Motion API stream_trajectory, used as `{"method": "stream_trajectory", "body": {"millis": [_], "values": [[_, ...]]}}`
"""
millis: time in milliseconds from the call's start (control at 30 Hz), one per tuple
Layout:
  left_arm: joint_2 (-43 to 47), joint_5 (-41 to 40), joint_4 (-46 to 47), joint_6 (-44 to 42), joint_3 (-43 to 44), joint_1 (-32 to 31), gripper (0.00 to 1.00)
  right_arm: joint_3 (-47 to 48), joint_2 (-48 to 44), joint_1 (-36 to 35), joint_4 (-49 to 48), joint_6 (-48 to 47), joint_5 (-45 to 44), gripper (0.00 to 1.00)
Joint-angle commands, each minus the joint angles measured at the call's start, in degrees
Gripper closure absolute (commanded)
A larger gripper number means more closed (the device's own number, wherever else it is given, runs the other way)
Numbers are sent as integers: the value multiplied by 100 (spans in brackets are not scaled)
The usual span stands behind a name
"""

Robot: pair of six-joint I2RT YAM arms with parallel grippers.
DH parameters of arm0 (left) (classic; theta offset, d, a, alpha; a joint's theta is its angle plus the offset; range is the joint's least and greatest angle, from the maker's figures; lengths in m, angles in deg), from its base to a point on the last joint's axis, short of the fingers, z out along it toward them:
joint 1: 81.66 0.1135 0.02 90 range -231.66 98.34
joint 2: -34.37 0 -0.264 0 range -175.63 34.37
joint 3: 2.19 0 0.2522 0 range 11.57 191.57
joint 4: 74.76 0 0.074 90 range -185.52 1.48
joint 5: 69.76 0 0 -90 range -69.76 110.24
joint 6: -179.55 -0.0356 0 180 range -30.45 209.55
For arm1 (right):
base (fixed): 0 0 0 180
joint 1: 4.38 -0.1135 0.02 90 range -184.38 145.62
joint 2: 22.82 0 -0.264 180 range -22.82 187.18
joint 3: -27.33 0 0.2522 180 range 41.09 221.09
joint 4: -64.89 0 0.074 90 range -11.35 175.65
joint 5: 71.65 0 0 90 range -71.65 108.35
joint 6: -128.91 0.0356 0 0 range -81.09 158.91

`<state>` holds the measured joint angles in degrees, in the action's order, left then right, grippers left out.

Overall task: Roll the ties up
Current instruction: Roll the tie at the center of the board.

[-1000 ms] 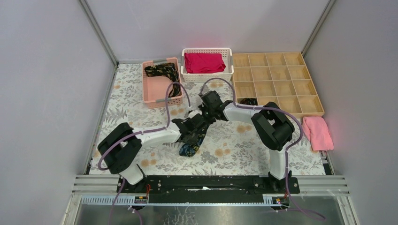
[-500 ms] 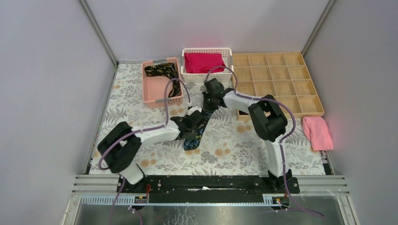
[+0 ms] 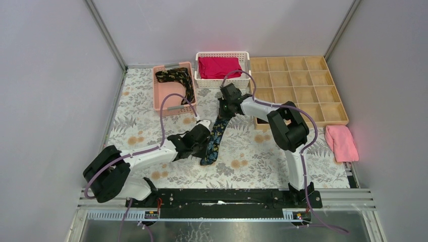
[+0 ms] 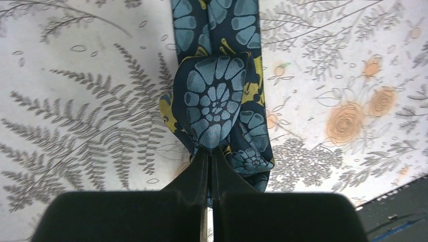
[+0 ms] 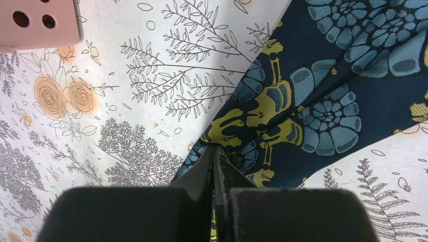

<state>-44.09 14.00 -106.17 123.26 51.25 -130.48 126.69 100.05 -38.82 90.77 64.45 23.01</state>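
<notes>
**While both grippers pinch it, one tie lies stretched across the table**

As we look down from above, the blue-flowered tie (image 3: 216, 135) lies in a slanted strip on the floral table (image 3: 141, 101), running from near the white basket (image 3: 222, 83) down toward the arm bases. Up at the far end, the right gripper (image 3: 223, 113) is clamped on the fabric. Its wrist view shows the fingertips (image 5: 214, 151) pressed together with a gathered pleat of tie (image 5: 323, 91) caught between them. And at the near end, the left gripper (image 3: 205, 143) has come in from the left side. Its fingers (image 4: 211, 156) are closed tight on a fold of the tie (image 4: 217, 101), which bunches into a rounded lobe right at the tips while the rest runs away flat.

Over in the pink basket (image 3: 169, 98) a black tie with a gold pattern (image 3: 174, 76) lies loose at the back. Red cloth (image 3: 219, 67) fills the white basket. Off to the right sits the wooden compartment tray (image 3: 298, 88), with a pink towel (image 3: 341, 142) beside it.
</notes>
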Motion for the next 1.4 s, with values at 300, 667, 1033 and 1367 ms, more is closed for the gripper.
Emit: {"method": "stream_trajectory", "body": {"millis": [300, 667, 1033, 1367], "values": [[231, 912, 457, 196, 68, -82, 92, -422, 119, 77, 308, -218, -189, 100], [1569, -155, -164, 472, 336, -75, 33, -512, -513, 77, 169, -326, -56, 99], [457, 8, -108, 705, -47, 905, 97, -1827, -3014, -213, 551, -369, -779, 100], [-740, 842, 564, 831, -202, 1080, 100, -3823, -3978, -1321, -74, 430, -228, 100]]}}
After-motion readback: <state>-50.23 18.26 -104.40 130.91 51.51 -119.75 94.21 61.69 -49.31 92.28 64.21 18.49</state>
